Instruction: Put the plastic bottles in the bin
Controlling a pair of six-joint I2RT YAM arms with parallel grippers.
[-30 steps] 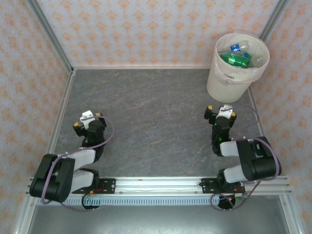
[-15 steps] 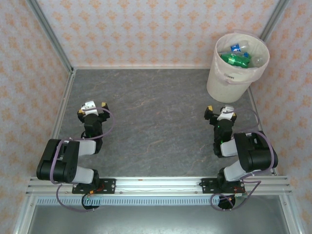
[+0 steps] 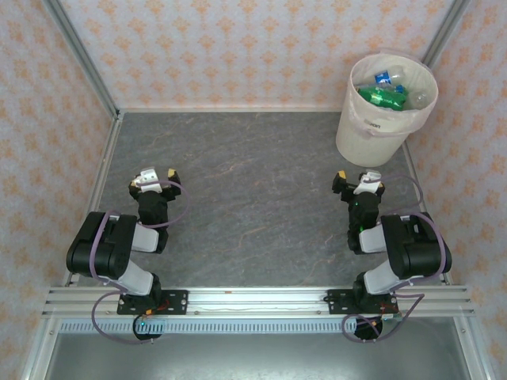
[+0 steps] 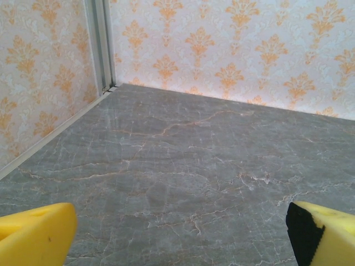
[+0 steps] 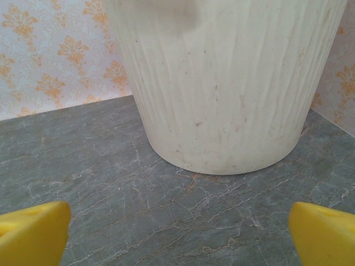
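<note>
Both left pincer (image 3: 152,176) and right pincer (image 3: 359,180) gape wide, empty; just beyond the right stands a round cream-white plastic bin (image 3: 366,136) holding clear and green bottles (image 3: 383,96).

Dark grey tabletop (image 3: 253,182) with pale and rusty marble-like veins, closed in at the left, far and right sides by walls (image 3: 238,47) papered in a cream ground with a repeating orange damask motif. Slanting aluminium posts at the far-left corner (image 3: 81,55) and the far-right corner (image 3: 444,32), with a thin metal strip (image 3: 101,182) along the foot of the left wall. At the near edge, a silver slotted rail (image 3: 253,294) running crosswise, a perforated strip (image 3: 253,325) just below it, then a plain grey metal ledge (image 3: 253,360).
</note>
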